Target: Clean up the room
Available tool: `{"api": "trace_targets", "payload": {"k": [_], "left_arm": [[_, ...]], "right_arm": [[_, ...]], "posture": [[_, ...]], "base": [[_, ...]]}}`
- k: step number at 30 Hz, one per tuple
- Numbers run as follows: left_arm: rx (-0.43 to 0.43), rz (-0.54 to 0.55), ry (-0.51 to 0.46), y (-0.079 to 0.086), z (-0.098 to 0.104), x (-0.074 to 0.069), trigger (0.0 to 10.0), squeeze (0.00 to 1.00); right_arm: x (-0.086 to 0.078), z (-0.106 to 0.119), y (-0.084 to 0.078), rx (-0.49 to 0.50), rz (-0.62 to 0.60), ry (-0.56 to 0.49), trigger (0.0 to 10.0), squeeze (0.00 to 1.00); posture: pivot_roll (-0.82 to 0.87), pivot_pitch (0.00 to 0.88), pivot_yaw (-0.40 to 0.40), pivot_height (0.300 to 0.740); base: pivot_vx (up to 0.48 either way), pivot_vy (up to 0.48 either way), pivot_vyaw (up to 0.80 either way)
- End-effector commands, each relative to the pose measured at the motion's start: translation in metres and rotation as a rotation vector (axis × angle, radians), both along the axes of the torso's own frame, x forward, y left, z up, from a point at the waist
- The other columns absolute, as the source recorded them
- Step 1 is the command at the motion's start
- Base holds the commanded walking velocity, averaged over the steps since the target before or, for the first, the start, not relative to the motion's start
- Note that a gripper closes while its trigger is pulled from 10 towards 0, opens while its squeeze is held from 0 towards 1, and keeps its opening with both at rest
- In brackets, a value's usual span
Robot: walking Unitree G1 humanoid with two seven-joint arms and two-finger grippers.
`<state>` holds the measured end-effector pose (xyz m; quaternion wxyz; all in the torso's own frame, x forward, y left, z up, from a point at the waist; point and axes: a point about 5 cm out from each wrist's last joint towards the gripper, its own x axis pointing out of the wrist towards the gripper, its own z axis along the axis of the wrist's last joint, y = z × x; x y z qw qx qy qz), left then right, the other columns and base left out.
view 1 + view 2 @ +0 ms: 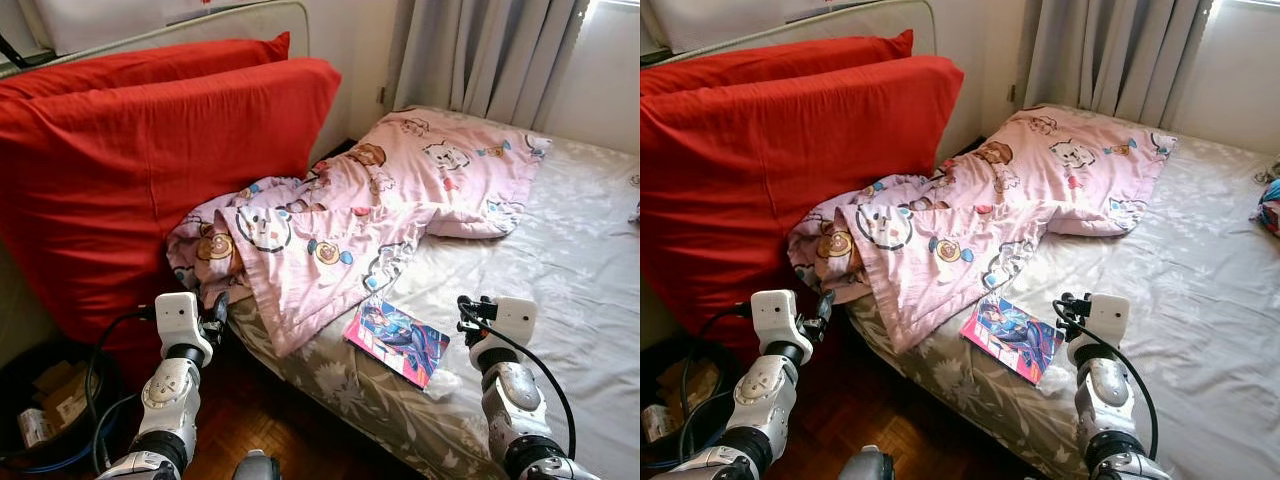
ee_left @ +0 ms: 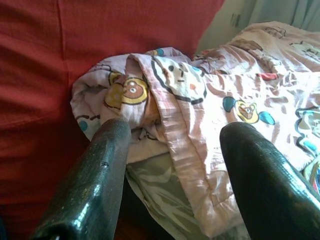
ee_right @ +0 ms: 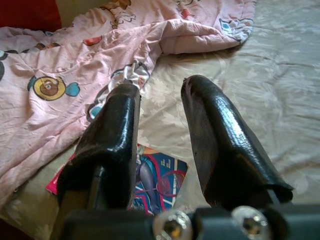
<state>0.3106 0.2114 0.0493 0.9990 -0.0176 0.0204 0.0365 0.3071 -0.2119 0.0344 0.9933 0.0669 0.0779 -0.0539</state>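
Pink cartoon-print blanket (image 1: 340,220) lies crumpled across the bed (image 1: 580,270), bunched at the end against the big red cushion (image 1: 150,170) and trailing away toward the curtain (image 1: 480,50). Its long axis runs on the diagonal from that bunched corner up to the far fold near the window side.

My left pincer (image 2: 172,165) sits at the bunched corner, just beside the blanket's hanging hem where it droops over the mattress edge. Fingers (image 2: 95,175) are spread apart, nothing between them; the hem lies straight ahead along their line.

My right pincer (image 3: 160,130) is also released, fingers apart, hovering over the bare sheet on the side of the blanket away from the cushion. A glossy comic book (image 1: 397,340) lies flat on the sheet near the mattress edge, just off the blanket's lower border, between my two arms but closer to the right one. In the right wrist view the book sits below and slightly behind the fingertips.

Judgement: left arm is the nearer one for the blanket corner, a short reach forward. Right arm is nearer the book, but would need to draw back and tip down. A thin flat book on soft sheet will likely be awkward to pinch.

A dark bin (image 1: 45,400) with cables stands on the floor below the cushion.
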Motion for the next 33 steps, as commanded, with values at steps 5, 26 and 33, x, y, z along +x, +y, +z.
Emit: {"api": "trace_targets", "payload": {"k": [5, 26, 33], "left_arm": [[-0.002, 0.003, 0.045, 0.0012, -0.0081, -0.0046, 10.0, 0.00], [0.008, -0.002, 0.034, -0.0011, -0.0038, -0.0006, 10.0, 0.00], [0.007, -0.002, 0.036, -0.0011, -0.0038, -0.0003, 10.0, 0.00]], "right_arm": [[0.0018, 0.0007, 0.0025, 0.005, 0.002, 0.002, 10.0, 0.00], [0.0018, -0.0047, 0.0084, 0.003, 0.028, 0.055, 10.0, 0.00], [0.0008, -0.0039, 0.0089, 0.007, 0.033, 0.032, 10.0, 0.00]], "posture": [[0.00, 0.000, 0.007, 0.638], [0.01, 0.000, 0.001, 0.623], [0.01, 0.000, 0.001, 0.619]], "base": [[0.000, 0.000, 0.00], [0.000, 0.000, 0.00], [0.000, 0.000, 0.00]]}}
